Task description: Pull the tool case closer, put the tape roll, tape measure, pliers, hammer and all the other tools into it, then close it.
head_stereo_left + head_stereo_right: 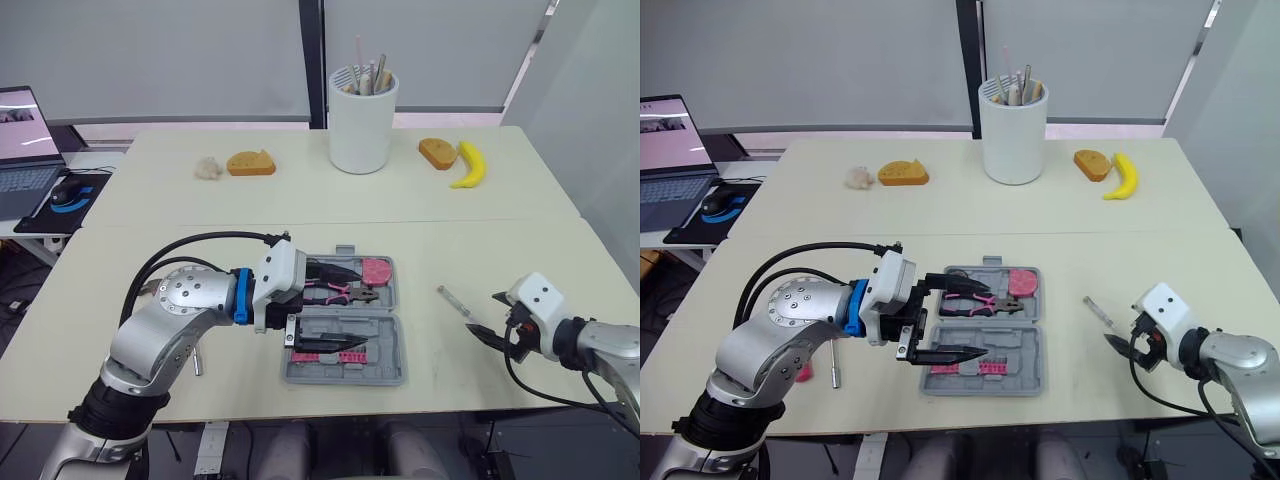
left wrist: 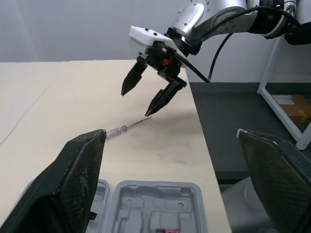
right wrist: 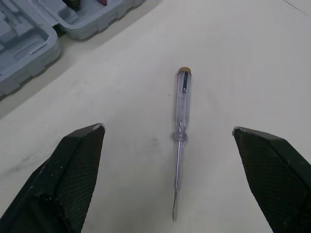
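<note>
The grey tool case (image 1: 390, 362) lies open at the front middle of the table. Pink-handled pliers (image 1: 335, 292) and a pink round tool (image 1: 377, 270) rest in its far half. My left gripper (image 1: 360, 306) hovers open over the case, one finger over each half, holding nothing. A clear-handled screwdriver (image 3: 181, 111) lies on the table to the case's right. My right gripper (image 1: 483, 313) stands open just right of the screwdriver (image 1: 452, 300), which lies between its fingers' line in the right wrist view, untouched. A small metal tool (image 1: 835, 368) lies under my left arm.
At the back stand a white cup of utensils (image 1: 363, 120), a banana (image 1: 470, 165), two bread pieces (image 1: 250, 163) and a white crumpled lump (image 1: 208, 168). A laptop (image 1: 25, 150) and mouse (image 1: 70, 190) sit on a side desk at the left. The table's front edge runs near my right gripper.
</note>
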Controlling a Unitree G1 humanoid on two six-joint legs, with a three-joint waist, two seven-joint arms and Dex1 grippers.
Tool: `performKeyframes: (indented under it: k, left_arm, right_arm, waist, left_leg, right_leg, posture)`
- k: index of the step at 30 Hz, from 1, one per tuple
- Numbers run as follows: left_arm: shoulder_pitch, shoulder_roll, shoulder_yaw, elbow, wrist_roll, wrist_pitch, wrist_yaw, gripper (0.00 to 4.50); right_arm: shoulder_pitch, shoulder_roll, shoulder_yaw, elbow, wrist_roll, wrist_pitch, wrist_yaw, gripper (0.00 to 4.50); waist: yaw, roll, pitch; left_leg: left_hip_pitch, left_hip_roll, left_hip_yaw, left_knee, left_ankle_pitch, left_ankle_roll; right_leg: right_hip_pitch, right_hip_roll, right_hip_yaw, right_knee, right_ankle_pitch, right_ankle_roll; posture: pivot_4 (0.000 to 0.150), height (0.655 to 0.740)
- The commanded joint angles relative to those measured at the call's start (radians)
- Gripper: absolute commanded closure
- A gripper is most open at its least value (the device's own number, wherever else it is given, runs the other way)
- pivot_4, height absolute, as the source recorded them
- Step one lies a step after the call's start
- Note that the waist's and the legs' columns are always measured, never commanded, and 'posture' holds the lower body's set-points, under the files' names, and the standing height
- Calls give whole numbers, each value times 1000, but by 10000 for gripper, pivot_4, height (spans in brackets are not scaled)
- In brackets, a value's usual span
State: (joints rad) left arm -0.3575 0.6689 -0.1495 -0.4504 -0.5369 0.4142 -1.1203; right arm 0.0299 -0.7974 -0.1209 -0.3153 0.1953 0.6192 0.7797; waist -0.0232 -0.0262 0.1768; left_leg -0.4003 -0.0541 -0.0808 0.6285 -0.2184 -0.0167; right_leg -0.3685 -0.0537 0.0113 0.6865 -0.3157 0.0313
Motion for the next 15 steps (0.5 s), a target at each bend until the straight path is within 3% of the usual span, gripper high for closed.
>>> performKeyframes:
  k: [1, 15]
  left_arm:
    - [-6, -4, -4, 4, 36, -61, -10, 0]
    - [3, -4, -6, -29, 49, -46, 12, 0]
  right_arm:
    - [-38, 11, 36, 31, -18, -9, -18, 272]
    - [-150, 122, 142, 282, -88, -75, -99, 272]
  waist:
    - [0, 0, 0]
    - [-2, 0, 0]
  left_leg:
    - [0, 0, 0, 0, 0, 0]
    - [0, 0, 0, 0, 0, 0]
  right_leg:
    - [0, 0, 0, 0, 0, 0]
    - [-1, 0, 0, 0, 0, 0]
  posture:
    - [1500, 7400]
    - [1500, 7400]
